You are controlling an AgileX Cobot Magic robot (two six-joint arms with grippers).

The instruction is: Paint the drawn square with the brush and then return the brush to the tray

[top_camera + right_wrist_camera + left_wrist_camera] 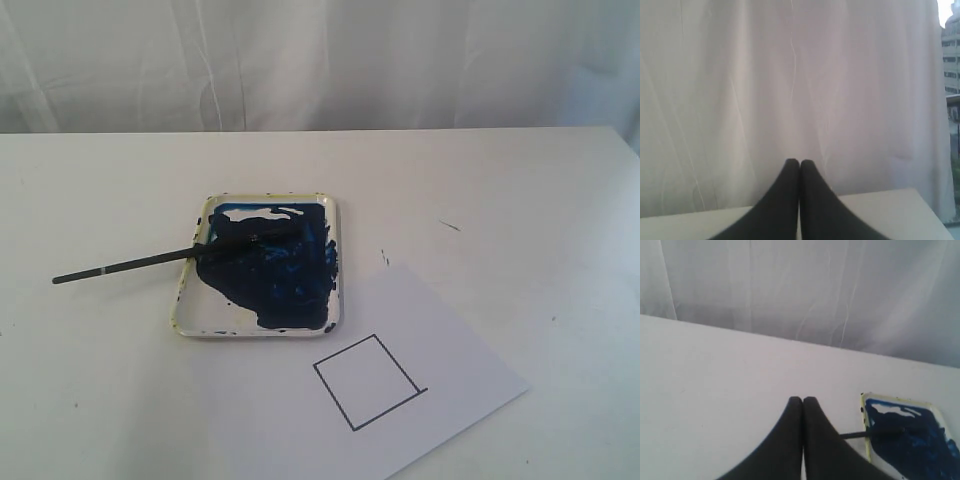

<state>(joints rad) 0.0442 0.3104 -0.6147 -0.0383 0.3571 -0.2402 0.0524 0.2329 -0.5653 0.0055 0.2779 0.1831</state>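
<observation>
A matt white surface (pixel 90 390) carries a smooth sheet of white paper (pixel 455 345) and a cream tray (pixel 208 314) with a speckled rim, its dark blue paint (pixel 285 285) thick, streaky and wet-looking. The brush (pixel 125 265) has a dull black handle. The left claw (pixel 802 402) and the right claw (pixel 799 164) look smooth, matt black. The curtain (pixel 300 60) is thin white cloth.

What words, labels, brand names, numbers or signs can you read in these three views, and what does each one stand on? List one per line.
None: no view shows any readable text.
tray: blue paint and rim speckles only, no label.
brush: a plain pale band, no print to be made out.
paper sheet: bears only the drawn square, no writing.
</observation>
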